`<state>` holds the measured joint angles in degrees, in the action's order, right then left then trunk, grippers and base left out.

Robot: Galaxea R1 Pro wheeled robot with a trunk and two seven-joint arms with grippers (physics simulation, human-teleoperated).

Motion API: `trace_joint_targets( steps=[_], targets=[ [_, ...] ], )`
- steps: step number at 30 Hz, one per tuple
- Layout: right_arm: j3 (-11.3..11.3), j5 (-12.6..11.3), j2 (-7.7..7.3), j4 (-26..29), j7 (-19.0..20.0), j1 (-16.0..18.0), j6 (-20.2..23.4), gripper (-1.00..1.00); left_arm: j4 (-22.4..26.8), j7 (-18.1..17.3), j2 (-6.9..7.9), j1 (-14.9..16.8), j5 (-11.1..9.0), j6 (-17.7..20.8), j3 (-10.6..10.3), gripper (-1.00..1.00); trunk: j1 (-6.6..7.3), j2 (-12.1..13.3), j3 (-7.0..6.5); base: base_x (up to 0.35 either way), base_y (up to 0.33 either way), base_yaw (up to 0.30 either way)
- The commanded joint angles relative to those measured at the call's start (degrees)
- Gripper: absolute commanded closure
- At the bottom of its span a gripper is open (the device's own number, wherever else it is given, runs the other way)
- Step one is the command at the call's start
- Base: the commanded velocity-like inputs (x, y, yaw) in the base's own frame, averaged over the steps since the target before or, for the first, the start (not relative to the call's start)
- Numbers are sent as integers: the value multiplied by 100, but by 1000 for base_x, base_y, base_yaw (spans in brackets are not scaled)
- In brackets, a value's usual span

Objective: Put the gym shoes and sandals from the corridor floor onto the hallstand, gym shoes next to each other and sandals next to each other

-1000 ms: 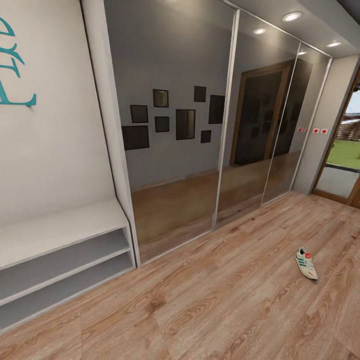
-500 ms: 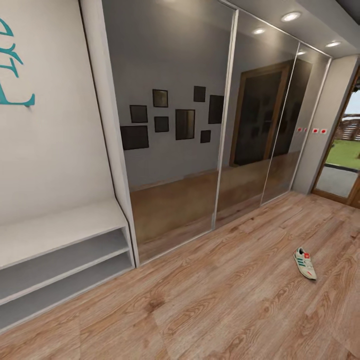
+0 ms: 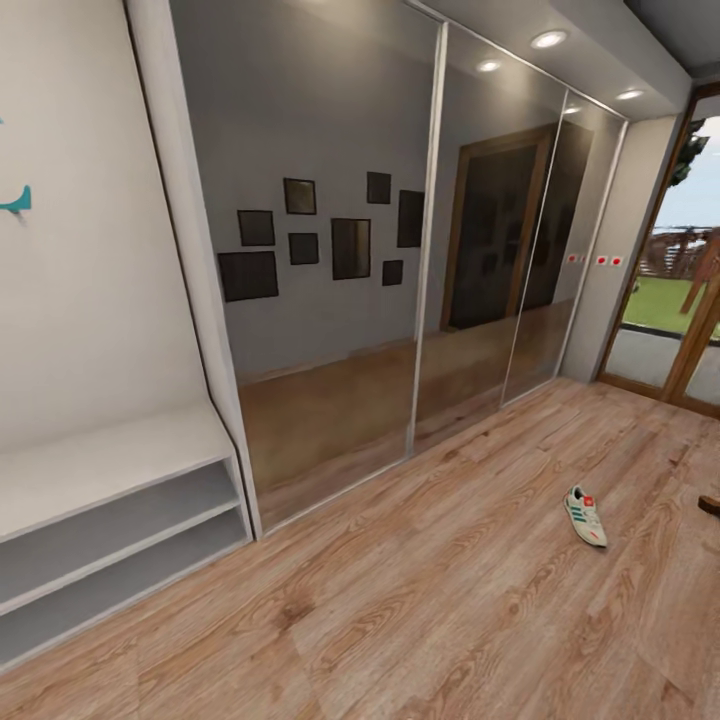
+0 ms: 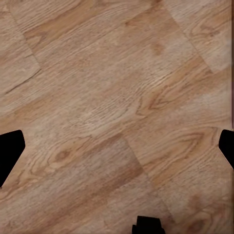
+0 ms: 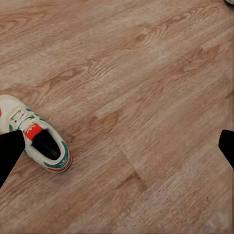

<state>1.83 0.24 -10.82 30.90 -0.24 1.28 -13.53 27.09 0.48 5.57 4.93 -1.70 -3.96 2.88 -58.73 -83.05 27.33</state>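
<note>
One gym shoe (image 3: 586,515) lies out on the corridor floor (image 3: 420,600), sole down, well apart from the mirrored wardrobe doors (image 3: 330,250), out in front of the far panels. It's cream-white with green stripes and a red tongue label. From my head, that's the shoe I can read clearly.

Further from the mirrors than that shoe, right at the frame edge, a small dark-brown thing (image 3: 709,505) sits on the planks; too cut off to say what it is.

My right wrist camera has a gym shoe (image 5: 36,141) on the wood too: laces, red tongue, dark opening, green stripes, red trim at the heel. It rests flat on the corridor floor (image 5: 146,97). My right gripper (image 5: 117,146) hangs above the planks with its fingertips (image 5: 9,151) spread wide, one dark tip overlapping the shoe's side in the picture, nothing between them.

My left gripper (image 4: 117,151) is spread just as wide over bare wood grain, its fingertips (image 4: 9,148) at opposite edges of the picture, gripping nothing.

Beside the mirrored doors, against the white wall, stands a low light-grey bench unit (image 3: 110,500) with two open shelf levels, touching the wardrobe's frame. I can't tell whether this is the hallstand. A teal wall decal (image 3: 15,200) peeks in above it. At the doors' other end, past the white pillar, a wood-framed glass door (image 3: 670,310) gives onto green grass
</note>
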Motion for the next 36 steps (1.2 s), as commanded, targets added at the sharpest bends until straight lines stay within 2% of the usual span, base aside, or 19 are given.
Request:
trace_joint_targets(
  steps=[1,8,30,36],
  targets=[
    [3,3,1,-5,-2,3,-18,-100,-2,5,-1,2,-17,-17,2,-100,1,-3,6,0,-187,-9],
    [2,7,1,-5,-2,3,-22,-100,-2,5,-3,7,-21,-17,2,-100,1,-3,6,0,-114,-2],
    [18,11,1,-9,6,3,-36,-100,-1,5,-2,8,-16,-16,2,-100,1,-3,6,0,-3,0],
    [19,11,1,-6,2,3,-36,-100,-2,5,-3,6,-21,-17,2,-100,-131,-243,114,0,0,0]
  ],
)
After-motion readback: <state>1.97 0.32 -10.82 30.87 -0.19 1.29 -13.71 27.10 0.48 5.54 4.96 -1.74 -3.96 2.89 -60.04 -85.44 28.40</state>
